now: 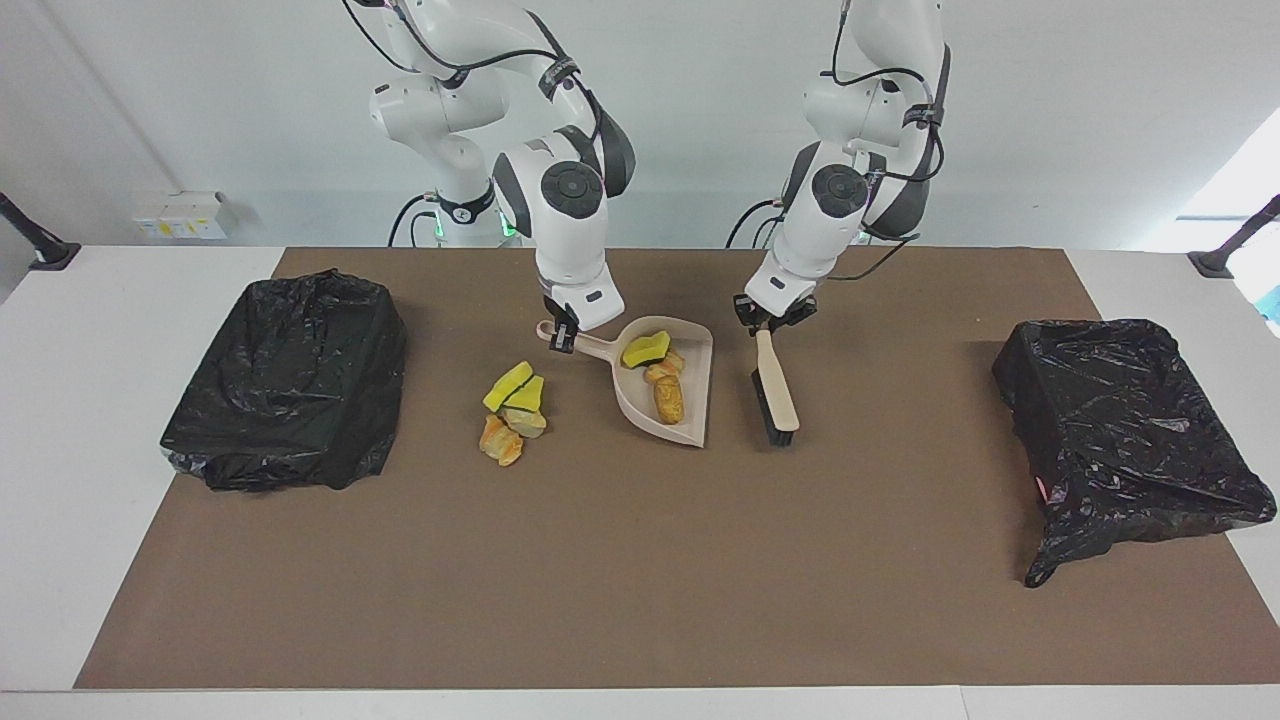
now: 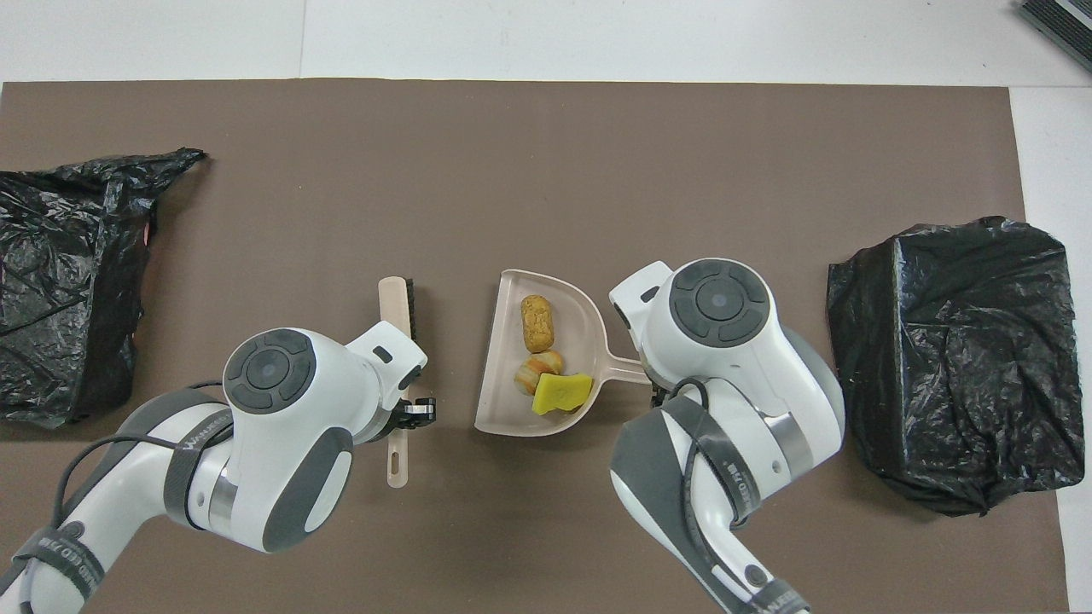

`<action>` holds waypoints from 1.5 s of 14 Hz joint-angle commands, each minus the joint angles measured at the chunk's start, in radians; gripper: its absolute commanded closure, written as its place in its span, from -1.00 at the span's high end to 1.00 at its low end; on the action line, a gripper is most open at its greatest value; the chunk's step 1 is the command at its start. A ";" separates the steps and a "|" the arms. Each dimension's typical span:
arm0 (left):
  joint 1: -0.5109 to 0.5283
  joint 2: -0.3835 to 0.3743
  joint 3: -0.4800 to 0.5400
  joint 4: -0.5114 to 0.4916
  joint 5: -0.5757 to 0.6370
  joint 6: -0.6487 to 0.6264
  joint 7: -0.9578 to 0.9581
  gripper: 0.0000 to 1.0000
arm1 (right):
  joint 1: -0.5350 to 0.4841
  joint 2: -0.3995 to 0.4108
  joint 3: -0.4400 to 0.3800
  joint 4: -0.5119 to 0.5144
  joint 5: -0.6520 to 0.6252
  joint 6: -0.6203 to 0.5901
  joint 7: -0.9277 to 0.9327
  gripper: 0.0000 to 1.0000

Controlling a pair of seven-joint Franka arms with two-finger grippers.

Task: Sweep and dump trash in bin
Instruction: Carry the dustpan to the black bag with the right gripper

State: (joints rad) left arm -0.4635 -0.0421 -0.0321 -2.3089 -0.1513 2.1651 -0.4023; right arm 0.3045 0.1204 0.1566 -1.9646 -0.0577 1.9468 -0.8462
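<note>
- Right gripper (image 1: pixel 562 338) clamped the beige dustpan (image 1: pixel 693 400) handle mid-mat.
- Left gripper (image 1: pixel 772 322) gripped the brush (image 1: pixel 776 392) beside it.
- Trash (image 1: pixel 660 375) lay in the pan; more trash pieces (image 1: pixel 512 410) sat toward the right arm's bin (image 1: pixel 285 390).

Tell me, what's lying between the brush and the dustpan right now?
Nothing: only bare brown mat separates the brush from the dustpan. Both views show that gap, and the overhead view shows it most clearly.
</note>
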 commanded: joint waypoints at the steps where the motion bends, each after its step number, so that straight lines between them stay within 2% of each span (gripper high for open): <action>1: 0.020 -0.004 -0.009 0.005 0.021 -0.024 -0.016 -1.00 | -0.099 -0.037 0.008 0.047 -0.008 -0.061 -0.085 -1.00; 4: -0.024 -0.018 -0.019 -0.010 0.022 -0.022 -0.111 -1.00 | -0.212 -0.071 0.003 0.110 0.002 -0.167 -0.173 -1.00; 7: -0.168 -0.038 -0.019 -0.012 0.021 -0.030 -0.274 -1.00 | -0.373 -0.122 -0.005 0.125 0.012 -0.241 -0.392 -1.00; 9: -0.272 -0.024 -0.019 -0.014 0.019 -0.053 -0.358 -1.00 | -0.491 -0.145 -0.011 0.125 0.012 -0.273 -0.526 -1.00; 14: -0.394 -0.030 -0.022 -0.064 -0.007 -0.058 -0.480 -1.00 | -0.695 -0.145 -0.095 0.144 -0.072 -0.256 -0.859 -1.00; 15: -0.394 -0.028 -0.020 -0.063 -0.007 -0.062 -0.480 -0.82 | -0.735 -0.145 -0.100 0.151 -0.111 -0.232 -0.910 -1.00; 16: -0.383 -0.024 -0.019 -0.060 -0.007 -0.059 -0.465 -0.08 | -0.772 -0.145 -0.100 0.155 -0.135 -0.197 -0.957 -1.00; 18: -0.376 -0.018 -0.017 -0.041 -0.005 -0.065 -0.469 0.99 | -0.823 -0.145 -0.107 0.153 -0.180 -0.131 -1.013 -1.00; 20: -0.292 -0.018 -0.011 -0.029 0.001 -0.076 -0.439 1.00 | -0.835 -0.145 -0.109 0.150 -0.244 -0.089 -1.019 -1.00; 21: -0.237 -0.018 -0.011 -0.021 0.004 -0.077 -0.365 1.00 | -0.835 -0.143 -0.109 0.147 -0.287 -0.083 -1.019 -1.00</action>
State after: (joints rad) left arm -0.7898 -0.0488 -0.0469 -2.3404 -0.1498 2.1079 -0.8487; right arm -0.5263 -0.0177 0.0373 -1.8156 -0.2802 1.8466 -1.8491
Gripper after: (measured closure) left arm 0.220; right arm 0.683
